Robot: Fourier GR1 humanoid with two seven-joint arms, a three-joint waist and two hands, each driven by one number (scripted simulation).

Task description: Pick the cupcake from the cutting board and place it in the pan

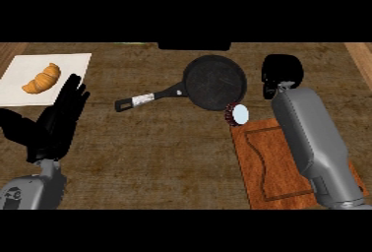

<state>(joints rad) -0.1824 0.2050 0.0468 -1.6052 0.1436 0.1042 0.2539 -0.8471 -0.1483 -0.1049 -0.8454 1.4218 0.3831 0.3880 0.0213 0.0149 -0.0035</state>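
Observation:
The cupcake (237, 114), white-topped in a dark red wrapper, lies tipped on its side at the far left corner of the wooden cutting board (280, 167), touching the near rim of the black pan (214, 81). My right hand (282, 73) hovers to the right of the pan, beyond the cupcake and apart from it, seen from the back as a dark compact shape. Its grey forearm runs over the board. At the left, my left hand (62, 118) rests open with fingers up, holding nothing.
A white plate or mat (18, 88) with a croissant (42, 78) lies at the far left. The pan's handle (145, 98) points left toward the middle of the counter. A dark object (194, 46) sits at the counter's far edge.

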